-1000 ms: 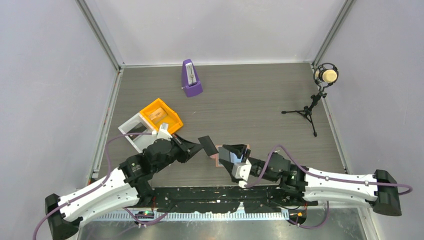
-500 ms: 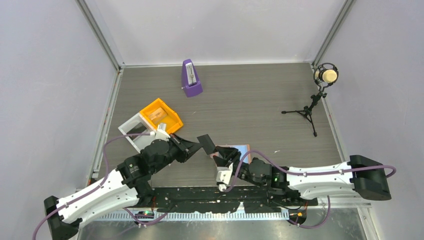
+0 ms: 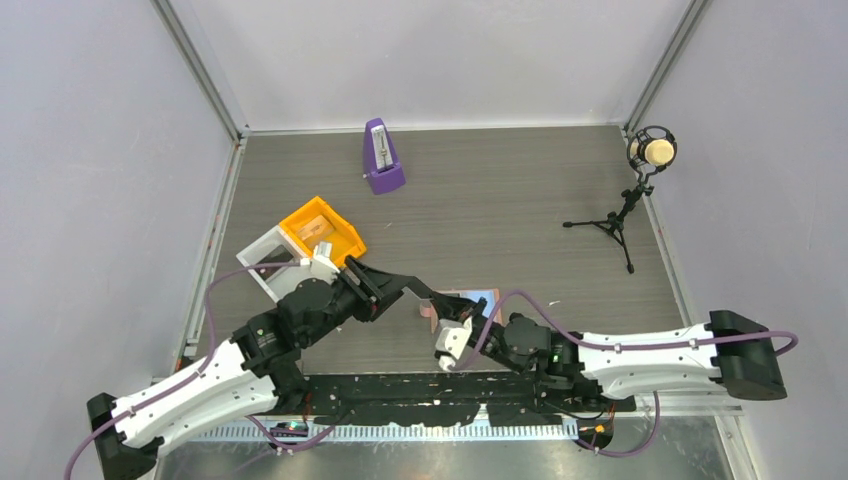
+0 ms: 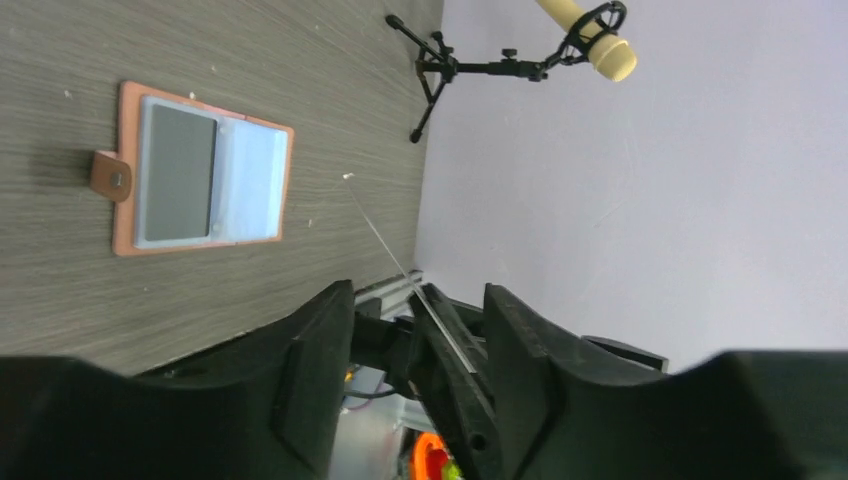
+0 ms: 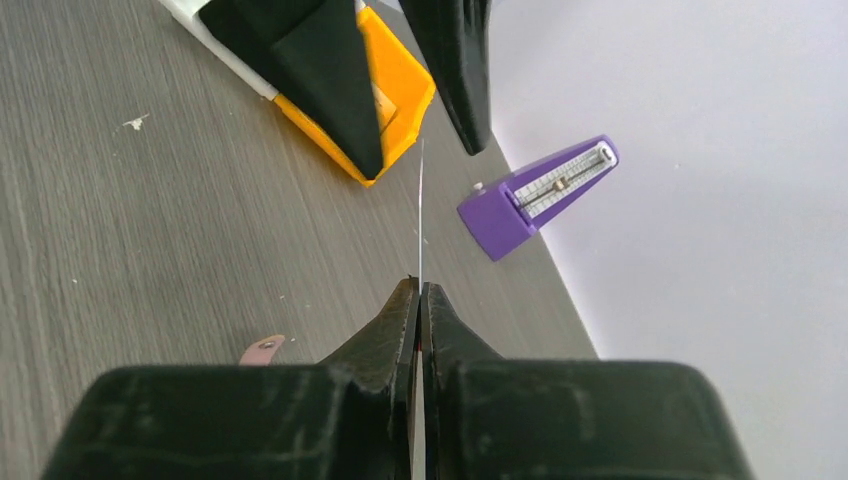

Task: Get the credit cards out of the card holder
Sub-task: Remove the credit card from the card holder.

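Observation:
The card holder point(image 3: 478, 298) point(image 4: 205, 180) lies spread open on the table, blue-grey inner faces up, its tab point(image 4: 110, 175) toward the left. One dark credit card point(image 4: 180, 172) sits in its pocket. A second credit card point(image 5: 421, 210) point(image 4: 400, 262) shows edge-on in the air, with my right gripper point(image 5: 420, 287) point(image 3: 438, 310) shut on it. My left gripper point(image 4: 418, 295) point(image 3: 415, 290) is open, one finger on each side of that card and of the right fingertips; I cannot tell whether it touches the card. Both grippers meet just left of the holder.
An orange tray point(image 3: 322, 232) and a white box point(image 3: 268, 262) stand behind the left arm. A purple metronome point(image 3: 382, 158) is at the back centre. A microphone on a small tripod point(image 3: 630, 200) stands at the right edge.
The right gripper came leftward to the card and shut on it. The left gripper, which was shut on the card, has opened. The holder's open faces are now uncovered.

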Controlling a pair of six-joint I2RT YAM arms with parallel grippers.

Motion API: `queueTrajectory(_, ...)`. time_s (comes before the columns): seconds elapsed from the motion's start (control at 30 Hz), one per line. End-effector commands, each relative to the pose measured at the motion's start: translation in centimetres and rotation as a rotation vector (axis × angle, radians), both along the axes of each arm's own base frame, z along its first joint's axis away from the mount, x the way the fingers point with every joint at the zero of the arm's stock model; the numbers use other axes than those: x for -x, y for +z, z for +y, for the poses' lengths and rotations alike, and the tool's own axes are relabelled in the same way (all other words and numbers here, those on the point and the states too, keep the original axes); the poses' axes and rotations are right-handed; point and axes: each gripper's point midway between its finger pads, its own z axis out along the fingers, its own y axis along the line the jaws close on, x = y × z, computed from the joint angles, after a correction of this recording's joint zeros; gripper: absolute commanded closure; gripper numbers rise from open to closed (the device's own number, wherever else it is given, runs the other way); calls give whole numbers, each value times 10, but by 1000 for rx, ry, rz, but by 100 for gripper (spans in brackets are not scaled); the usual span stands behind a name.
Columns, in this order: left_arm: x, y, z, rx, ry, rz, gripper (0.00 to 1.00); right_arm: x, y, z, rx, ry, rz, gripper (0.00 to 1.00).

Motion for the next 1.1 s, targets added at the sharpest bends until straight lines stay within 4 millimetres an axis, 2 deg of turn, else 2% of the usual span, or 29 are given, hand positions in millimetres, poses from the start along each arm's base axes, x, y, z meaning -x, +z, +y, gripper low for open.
queueTrajectory(0.0,-13,11,19,-135,60,-162,37,-3,19,-2,-100,-62,251,95)
queueTrajectory(0.03,-14,11,24,-183,63,-193,32,-4,32,-2,-126,-46,287,95)
queueTrajectory(0.1,-15,14,30,-255,54,-262,23,-1,25,-7,-119,-34,392,95)
queueTrajectory(0.13,-15,17,32,-284,45,-299,22,-1,31,-12,-161,-33,429,95)
queueTrajectory(0.17,-15,20,33,-307,35,-333,21,2,28,-14,-154,-17,453,95)
queueTrajectory(0.2,-15,22,34,-337,21,-369,21,1,34,-20,-197,-20,483,95)
queueTrajectory(0.23,-15,23,35,-368,8,-401,21,3,32,-22,-195,-6,508,95)
queueTrajectory(0.27,-14,24,36,-394,-6,-429,21,1,41,-30,-250,-10,539,95)
queueTrajectory(0.3,-13,25,36,-422,-25,-462,21,4,37,-31,-250,3,582,95)
queueTrajectory(0.4,-8,28,34,-470,-91,-546,22,3,43,-43,-298,18,637,95)
queueTrajectory(0.5,-2,30,30,-497,-154,-591,22,8,42,-50,-308,31,694,95)
queueTrajectory(0.63,5,30,25,-528,-233,-636,22,13,51,-56,-354,55,718,95)
queueTrajectory(0.77,13,40,17,-555,-326,-745,22,13,42,-57,-295,54,689,95)
queueTrajectory(0.87,19,43,12,-628,-432,-796,22,26,33,-50,-182,127,688,95)
queueTrajectory(0.9,26,45,7,-632,-502,-816,22,28,28,-48,-146,136,694,95)
queueTrajectory(0.97,39,50,-4,-632,-637,-832,22,37,36,-43,-112,191,711,95)
queueTrajectory(1.0,45,60,-9,-614,-686,-851,23,43,36,-41,-102,220,730,95)
queueTrajectory(1.07,49,64,-15,-612,-748,-865,24,50,43,-37,-104,258,751,95)
